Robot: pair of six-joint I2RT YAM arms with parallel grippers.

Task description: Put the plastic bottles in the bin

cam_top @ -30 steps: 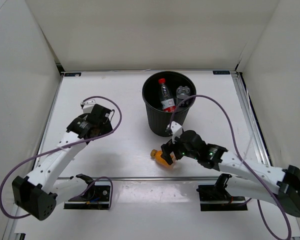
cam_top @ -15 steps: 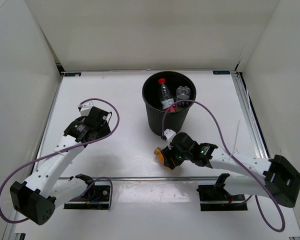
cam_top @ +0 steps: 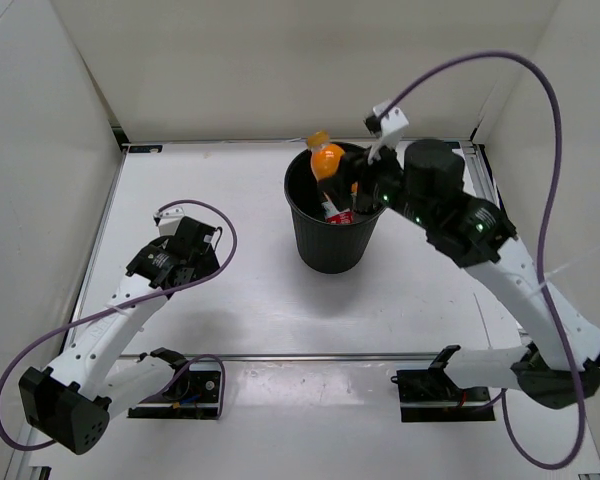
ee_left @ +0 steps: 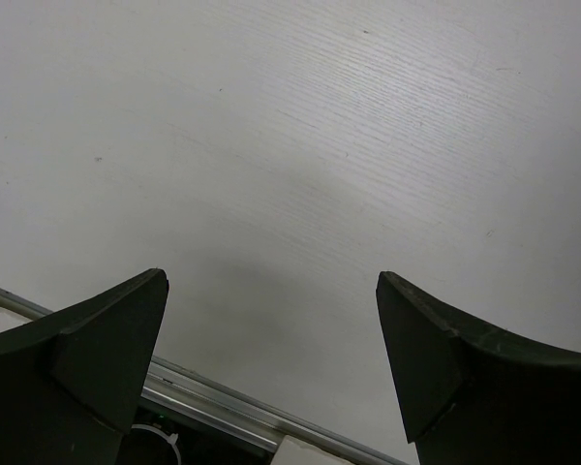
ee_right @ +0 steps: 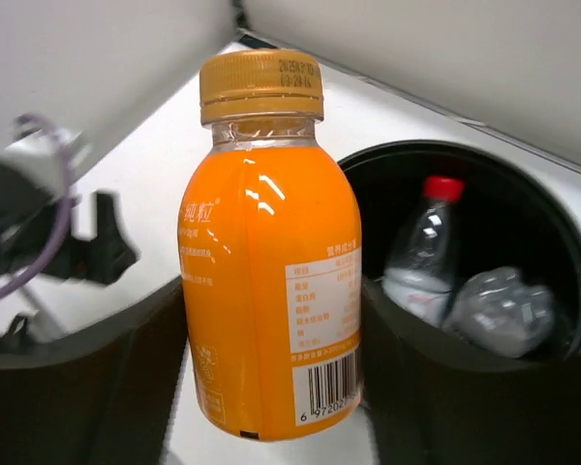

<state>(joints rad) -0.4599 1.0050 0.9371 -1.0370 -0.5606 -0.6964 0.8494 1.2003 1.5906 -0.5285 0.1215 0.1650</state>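
Your right gripper point(ee_right: 271, 387) is opening around the stubby orange bottle point(cam_top: 326, 160), which is upright in the air at upper centre of the overhead frame, where the bottle overlaps the left part of the mouth of the round black bin point(cam_top: 332, 245). In the right wrist view the bottle fills the middle of the frame, gold cap on top and barcode at lower right, with a dark finger point(ee_right: 97, 387) on either side of its lower body. Behind it, at right, the bin's open mouth shows a red-capped bottle point(ee_right: 421, 252) and a crumpled clear bottle point(ee_right: 499, 310) just beside it. At left of the overhead frame your left gripper point(ee_left: 271, 291) hangs over the bare white table point(ee_left: 300, 145), jaws spread wide and holding nothing.
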